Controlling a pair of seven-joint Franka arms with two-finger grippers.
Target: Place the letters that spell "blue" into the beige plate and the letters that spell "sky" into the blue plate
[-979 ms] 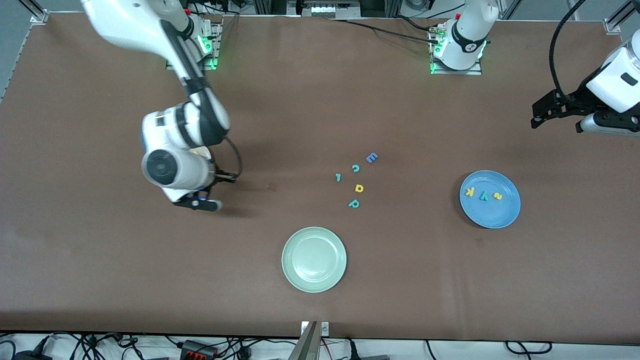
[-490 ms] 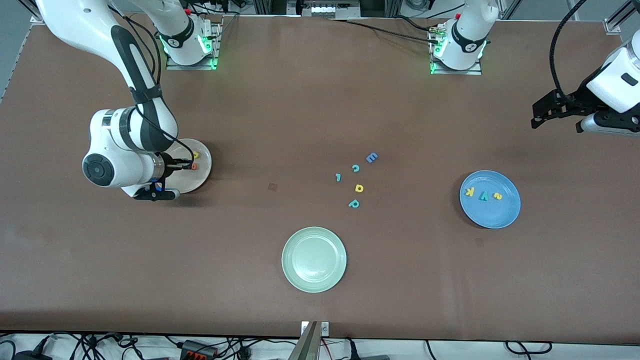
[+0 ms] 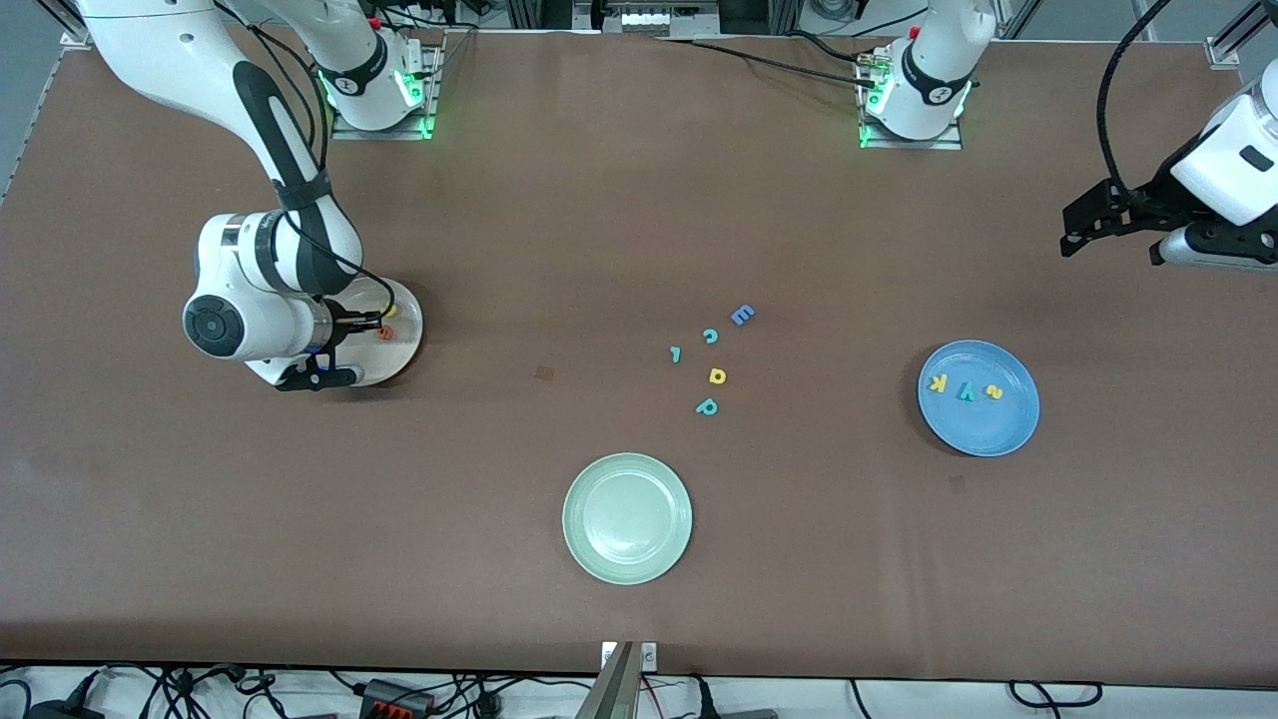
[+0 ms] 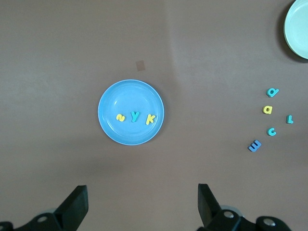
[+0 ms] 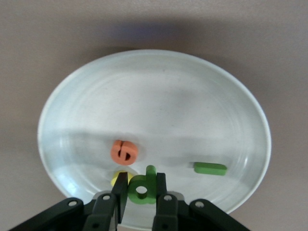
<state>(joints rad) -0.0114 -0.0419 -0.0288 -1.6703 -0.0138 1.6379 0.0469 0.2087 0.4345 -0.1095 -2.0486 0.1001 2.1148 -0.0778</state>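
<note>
in the front view the right gripper (image 3: 371, 325) hangs low over the beige plate (image 3: 404, 340), which sits toward the right arm's end of the tabletop, at about nine o'clock from the loose letters in the middle; an orange "e" (image 3: 385, 332) shows in the plate beside the jaws. the blue plate (image 3: 978, 398), toward the left arm's end, at about three o'clock from that cluster, already carries the yellow "k" (image 3: 937, 382), teal "y" (image 3: 965, 390) and yellow "s" (image 3: 993, 392), so "sky" looks finished. the left gripper (image 3: 1078, 235) waits up over the bare tabletop near that end. in the left wrist view the left gripper's jaws stand wide apart and empty, with the blue plate and its three letters below. in the right wrist view the right gripper's jaws are nearly closed, pinching the olive-green "b" (image 5: 141, 187) just above the plate, while the orange "e", the green "l" (image 5: 210, 168) and a yellow "u" (image 5: 117, 179), half hidden by the jaws, lie inside. only releasing the "b" seems left.
</note>
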